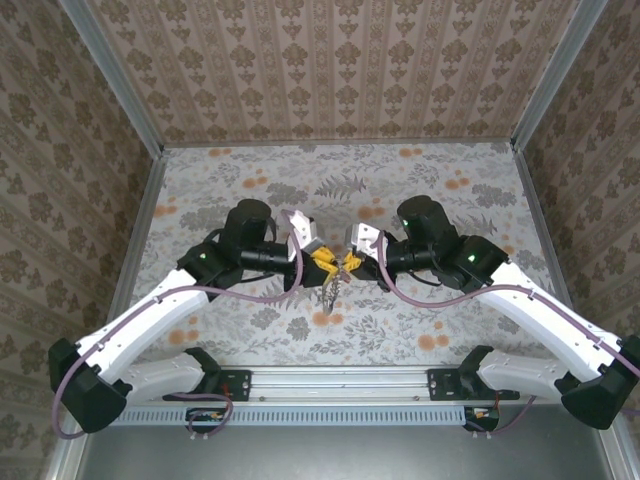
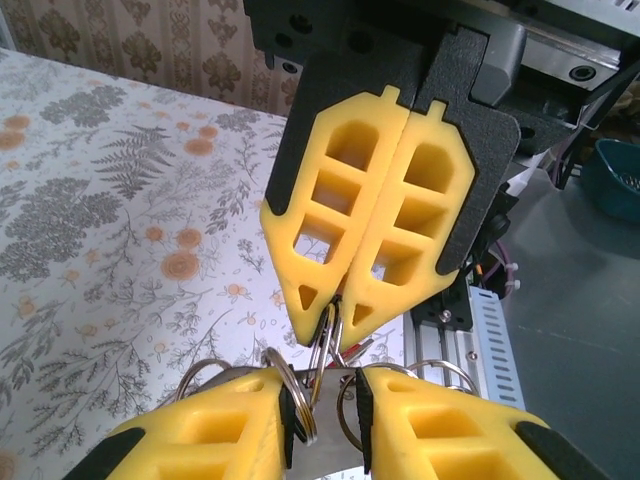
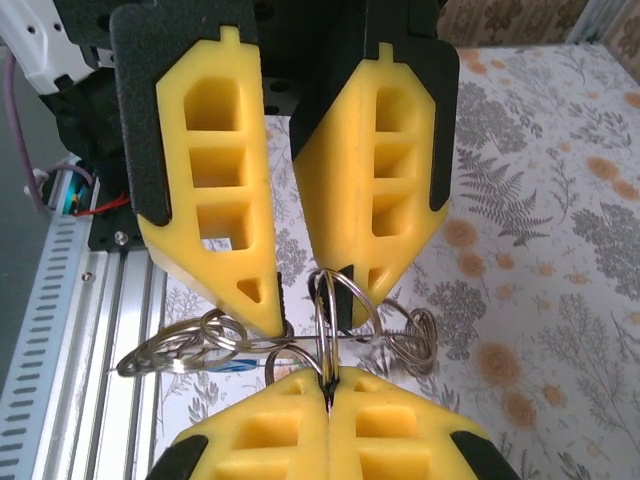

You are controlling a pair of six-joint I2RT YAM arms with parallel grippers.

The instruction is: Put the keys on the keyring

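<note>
A table (image 1: 250, 180) with a flower-pattern cloth is seen from above, with patterned walls (image 1: 330, 60) around it and a metal rail (image 1: 340, 380) along its near edge. Nothing is seen standing between the two arms.

The left arm (image 1: 160, 310) is stretched in from the left and bent toward the middle of the table. The left gripper (image 1: 322, 262) is held tip to tip with the other one. Its yellow fingers (image 3: 215, 200) are held apart, with a gap between them. Metal rings are seen in that gap (whether they are squeezed cannot be told).

The keyring (image 3: 320, 330) is held up off the table, right between the two grippers. It is a thin silver loop, stood on its edge, with its long side going from one gripper to the other. Smaller rings (image 3: 190, 345) hang down from it. A small blue bit (image 3: 240, 366), maybe a key head, is seen under them. From above, the bunch is seen hanging down toward the near edge.

The right gripper (image 1: 350, 260) is pressed tight together, with the keyring pinched at its tips. The right arm (image 1: 530, 300) is bent inward from the right.
</note>
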